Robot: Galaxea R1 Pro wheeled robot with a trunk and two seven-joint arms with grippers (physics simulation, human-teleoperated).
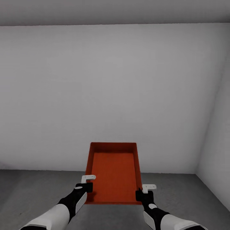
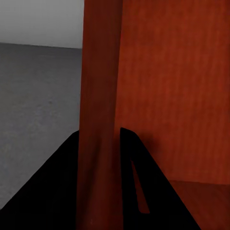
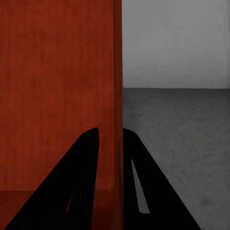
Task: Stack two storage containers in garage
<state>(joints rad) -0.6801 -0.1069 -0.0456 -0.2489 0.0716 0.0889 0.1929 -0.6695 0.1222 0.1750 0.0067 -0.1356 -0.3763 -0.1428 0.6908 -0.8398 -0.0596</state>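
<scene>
I hold one orange-red storage container (image 1: 114, 172) out in front of me, above the dark grey concrete floor (image 1: 38, 191) of the garage. My left gripper (image 1: 88, 187) is shut on its left wall near the close corner; the left wrist view shows that wall (image 2: 98, 120) pinched between the black fingers (image 2: 129, 158). My right gripper (image 1: 140, 193) is shut on its right wall, which appears as a thin red edge (image 3: 117, 96) between the fingers (image 3: 88, 158). The container is empty. The second container is out of view.
A plain pale grey wall (image 1: 108, 95) stands straight ahead and meets a side wall (image 1: 220, 134) at a corner on the right. Bare concrete floor (image 3: 177, 124) runs beneath and to both sides of the container.
</scene>
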